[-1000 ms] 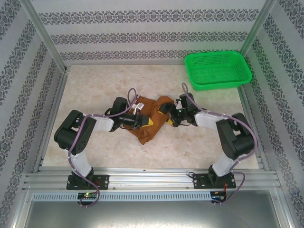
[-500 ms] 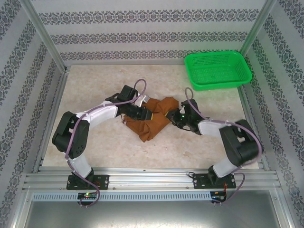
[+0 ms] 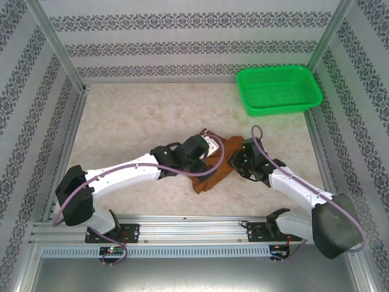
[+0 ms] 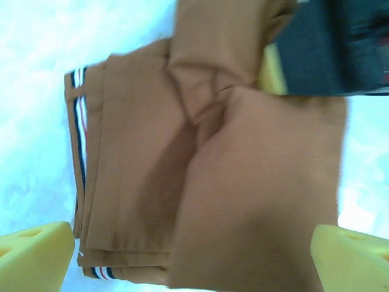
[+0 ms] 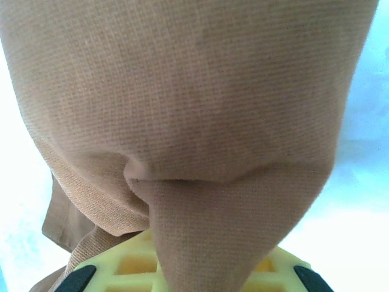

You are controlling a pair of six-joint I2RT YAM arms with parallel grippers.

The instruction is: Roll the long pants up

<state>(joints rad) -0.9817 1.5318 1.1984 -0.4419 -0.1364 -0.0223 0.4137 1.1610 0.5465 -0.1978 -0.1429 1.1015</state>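
Left claw [image 4: 193, 255] spread wide, right claw [image 3: 233, 160] pinching long pants [image 3: 213, 177], folded bundle lying diagonally, near-left to far-right.

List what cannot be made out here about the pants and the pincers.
Grip of the right pincer: in the right wrist view the long pants drape over its fingers, so how the jaws stand is hidden.
Pants' shape: in the top view the left arm covers much of the cloth.
Dark shape, upper right of the left wrist view: blurred and cut off by the edge.
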